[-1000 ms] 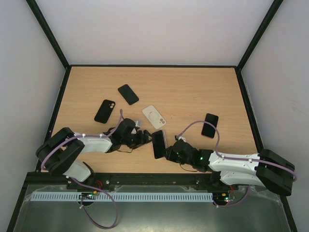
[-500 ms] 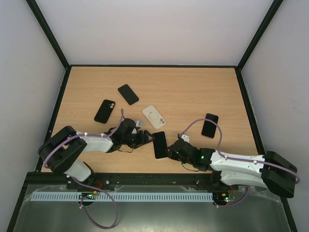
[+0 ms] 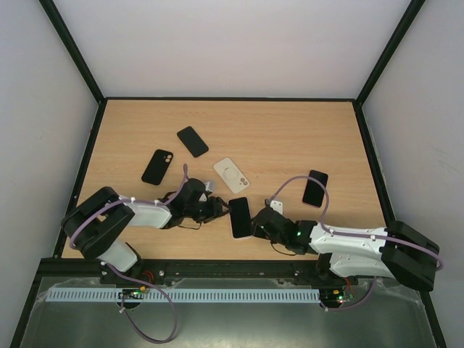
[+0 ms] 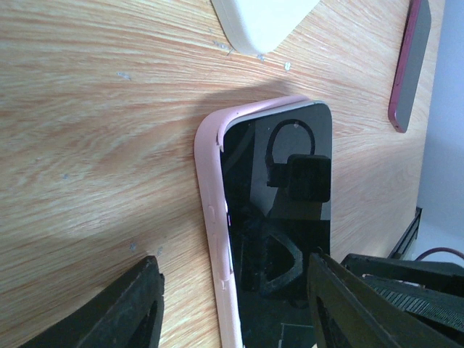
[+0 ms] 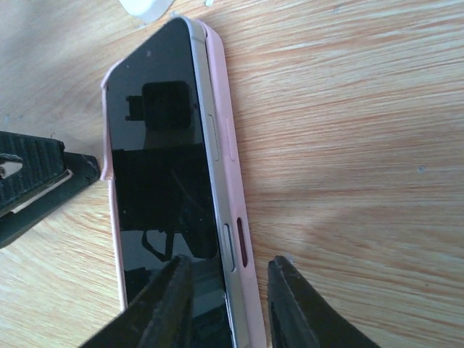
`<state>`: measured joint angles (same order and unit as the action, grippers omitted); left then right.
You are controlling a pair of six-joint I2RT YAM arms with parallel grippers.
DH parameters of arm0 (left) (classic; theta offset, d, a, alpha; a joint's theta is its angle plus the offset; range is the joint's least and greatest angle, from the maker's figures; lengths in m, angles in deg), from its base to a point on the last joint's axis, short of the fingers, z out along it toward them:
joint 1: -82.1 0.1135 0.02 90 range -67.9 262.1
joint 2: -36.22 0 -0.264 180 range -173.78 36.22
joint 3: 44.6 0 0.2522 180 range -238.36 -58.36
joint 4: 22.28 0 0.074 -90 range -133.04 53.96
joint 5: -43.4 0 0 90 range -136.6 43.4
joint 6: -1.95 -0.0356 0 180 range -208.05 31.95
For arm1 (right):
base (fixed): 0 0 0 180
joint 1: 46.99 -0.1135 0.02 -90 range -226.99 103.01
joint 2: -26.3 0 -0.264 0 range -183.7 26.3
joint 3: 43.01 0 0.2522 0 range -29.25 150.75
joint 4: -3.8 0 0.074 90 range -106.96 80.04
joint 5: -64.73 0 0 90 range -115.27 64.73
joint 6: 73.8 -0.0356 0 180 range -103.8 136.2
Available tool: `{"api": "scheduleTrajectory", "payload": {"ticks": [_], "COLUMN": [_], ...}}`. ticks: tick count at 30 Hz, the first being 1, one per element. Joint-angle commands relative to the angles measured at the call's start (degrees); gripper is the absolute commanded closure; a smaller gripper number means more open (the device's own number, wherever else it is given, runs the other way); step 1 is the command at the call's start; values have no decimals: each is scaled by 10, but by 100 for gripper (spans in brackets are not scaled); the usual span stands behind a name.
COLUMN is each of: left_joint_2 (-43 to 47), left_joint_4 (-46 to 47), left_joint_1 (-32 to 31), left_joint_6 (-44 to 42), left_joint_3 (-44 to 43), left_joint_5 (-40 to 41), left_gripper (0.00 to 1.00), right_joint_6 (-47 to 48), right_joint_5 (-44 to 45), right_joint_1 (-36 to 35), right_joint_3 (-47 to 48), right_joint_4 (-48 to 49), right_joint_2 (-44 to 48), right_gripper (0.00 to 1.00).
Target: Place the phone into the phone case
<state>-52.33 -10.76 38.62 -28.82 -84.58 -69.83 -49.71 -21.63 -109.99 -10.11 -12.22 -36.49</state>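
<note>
From above, the phone lies flat on the table near its front edge. Its long axis runs near to far and leans slightly left at the far end. The left gripper sits just left of it and the right gripper just right of it. Both are about equally close, facing each other across the phone's width.

In the left wrist view, the left gripper stands about half open and holds nothing. The phone lies screen-up straight ahead between its fingers. The pink phone case wraps the phone's left long edge and far corner.

In the right wrist view, the right gripper is only narrowly parted, astride the phone's right long edge. There the metal side stands above the case rim, so that side looks not fully seated. I cannot tell whether the fingers touch it. The next move looks like a press down along this right edge, so the right arm is better placed.
</note>
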Motion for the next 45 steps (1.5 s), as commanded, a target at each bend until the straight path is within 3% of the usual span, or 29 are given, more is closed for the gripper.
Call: {"api": "scheduleTrajectory", "payload": {"ticks": [1,10,14,22,27,31,33,37,45], "left_joint_2": [-16,8,18,28,32,36,37,28,8], "left_joint_4": [-47,-41,-37,-17,-16,-14,14,119,127], "left_joint_1": [-7,-21,-25,-34,-46,-47,-47,-50,-51], "left_joint_6": [2,20,31,44,49,51,59,98,91], "left_joint_3": [1,19,40,62,63,69,81,115,111], "left_joint_5": [13,4,8,-3,1,6,-2,-30,-22], "left_gripper": [49,58,65,68,70,70,71,70,71], "right_joint_6": [5,-20,-39,-72,-90,-94,-98,-103,-104], "right_joint_5": [-4,-59,-77,-67,-51,-4,15,8,-26], "right_joint_1": [5,17,21,24,25,25,26,28,33], "right_joint_3": [9,-12,-33,-60,-67,-58,-60,-63,-61], "right_joint_4": [42,166,227,277,274,196,174,181,249], "right_joint_2": [-28,-88,-78,-37,-10,15,19,12,-60], "right_gripper": [67,57,52,49,45,42,36,28,24]}}
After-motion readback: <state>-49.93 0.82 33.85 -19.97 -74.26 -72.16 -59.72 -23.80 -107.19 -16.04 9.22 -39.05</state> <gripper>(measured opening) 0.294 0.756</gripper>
